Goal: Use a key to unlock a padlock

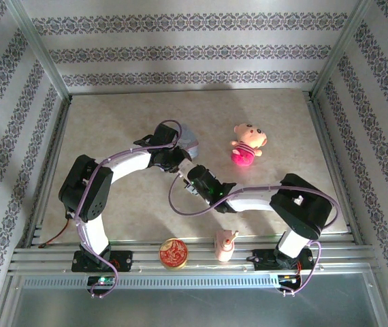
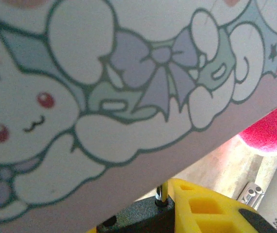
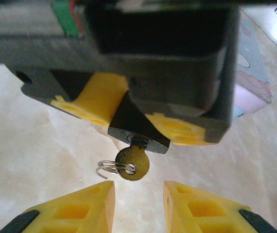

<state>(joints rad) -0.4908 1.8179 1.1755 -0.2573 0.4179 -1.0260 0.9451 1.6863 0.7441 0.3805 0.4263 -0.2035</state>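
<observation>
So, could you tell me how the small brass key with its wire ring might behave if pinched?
The small brass key looks thin and rigid, so probably light and stiff. Its smooth flat head may slip in a pinch. The loose wire ring would likely swing freely.

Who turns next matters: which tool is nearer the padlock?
Left. The left tool grips the padlock itself; the right tool sits open just short of the key hanging from it, touching neither.

A pink bear (image 1: 248, 144) lies on the beige table (image 1: 112, 122), a bunny-print tin (image 1: 190, 142) near its left; a red disc (image 1: 173, 253) and pink figurine (image 1: 225, 244) sit at the near edge
</observation>
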